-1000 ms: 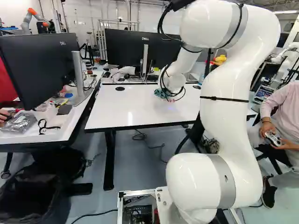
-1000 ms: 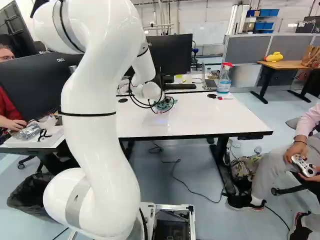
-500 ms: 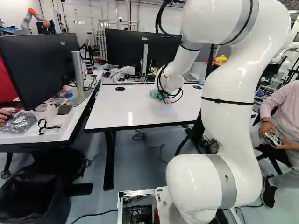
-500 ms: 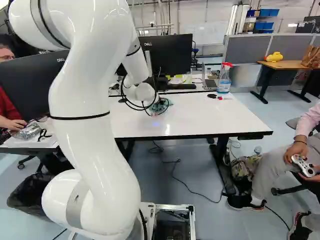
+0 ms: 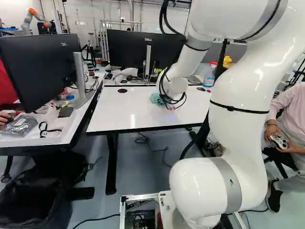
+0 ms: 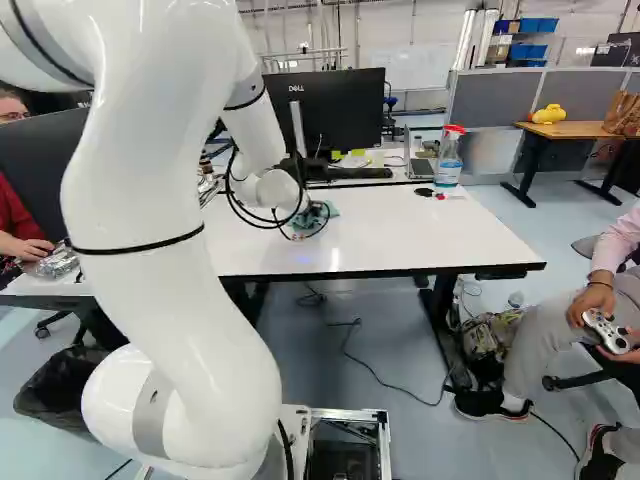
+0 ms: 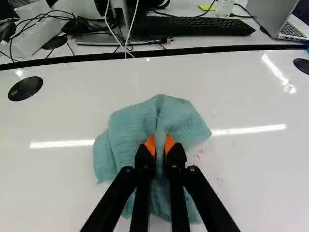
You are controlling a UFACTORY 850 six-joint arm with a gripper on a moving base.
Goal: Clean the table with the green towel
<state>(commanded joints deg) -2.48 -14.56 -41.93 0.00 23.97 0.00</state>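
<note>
In the right base view my gripper, partly hidden by the wrist and cables, is low over the white table. The green towel shows just past it. The wrist view has the gripper shut on a raised fold of the towel, orange pads on both sides. Crumpled cloth spreads on the tabletop around and under the fingers. Faint red marks lie on the table beside the towel.
Behind the table stand a monitor, a keyboard and a laptop. A spray bottle stands at its far edge, with a red-capped marker close by. Another robot is far back.
The arm has shifted, carrying the gripped towel left across the table and slightly nearer in the left base view. The spray bottle has come into sight there. The base has stayed put.
</note>
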